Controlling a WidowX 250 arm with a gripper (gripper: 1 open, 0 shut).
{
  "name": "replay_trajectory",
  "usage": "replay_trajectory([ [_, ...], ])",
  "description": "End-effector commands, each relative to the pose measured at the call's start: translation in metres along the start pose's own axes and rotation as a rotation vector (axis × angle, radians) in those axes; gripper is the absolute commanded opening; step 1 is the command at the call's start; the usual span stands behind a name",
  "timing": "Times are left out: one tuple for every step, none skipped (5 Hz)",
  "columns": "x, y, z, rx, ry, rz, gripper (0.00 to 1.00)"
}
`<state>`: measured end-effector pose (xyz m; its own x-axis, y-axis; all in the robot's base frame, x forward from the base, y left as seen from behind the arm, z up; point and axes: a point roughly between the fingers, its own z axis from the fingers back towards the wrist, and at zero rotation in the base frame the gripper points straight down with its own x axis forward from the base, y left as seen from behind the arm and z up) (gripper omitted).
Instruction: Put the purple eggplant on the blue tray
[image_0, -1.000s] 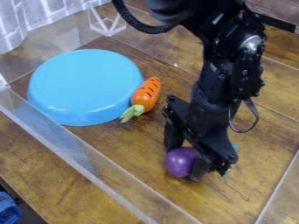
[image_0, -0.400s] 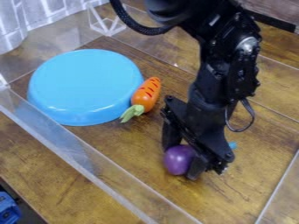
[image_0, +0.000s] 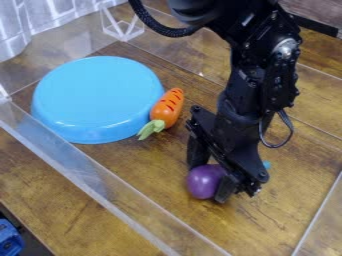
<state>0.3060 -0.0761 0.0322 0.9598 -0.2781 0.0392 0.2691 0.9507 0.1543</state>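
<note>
The purple eggplant (image_0: 203, 182) lies on the wooden table at the lower right, only its rounded purple end and the blue-green tip of its stem showing. My gripper (image_0: 218, 180) points down over it, its black fingers (image_0: 242, 180) standing around the eggplant, low at the table. Whether the jaws press on it I cannot tell. The blue tray (image_0: 91, 97) is a large round light-blue dish at the left, nothing lying in it, well apart from the eggplant.
An orange carrot (image_0: 164, 109) with a green top lies against the tray's right rim, between tray and gripper. Clear plastic walls (image_0: 80, 172) fence the table at the front and left. The black arm (image_0: 261, 75) rises to the upper right.
Almost nothing has moved. The gripper stays low around the eggplant; the eggplant sits a touch higher in the frame than one second ago.
</note>
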Motion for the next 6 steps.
replay_trajectory([
  [0.010,0.011,0.019,0.003,-0.063,0.025,0.00],
  [0.009,0.013,0.021,0.007,-0.066,0.021,0.00],
  [0.009,0.015,0.023,0.010,-0.069,0.017,0.00],
  [0.009,0.018,0.027,0.012,-0.073,0.012,0.00],
  [0.009,0.019,0.030,0.012,-0.077,0.007,0.00],
  [0.009,0.022,0.033,0.014,-0.083,0.002,0.00],
])
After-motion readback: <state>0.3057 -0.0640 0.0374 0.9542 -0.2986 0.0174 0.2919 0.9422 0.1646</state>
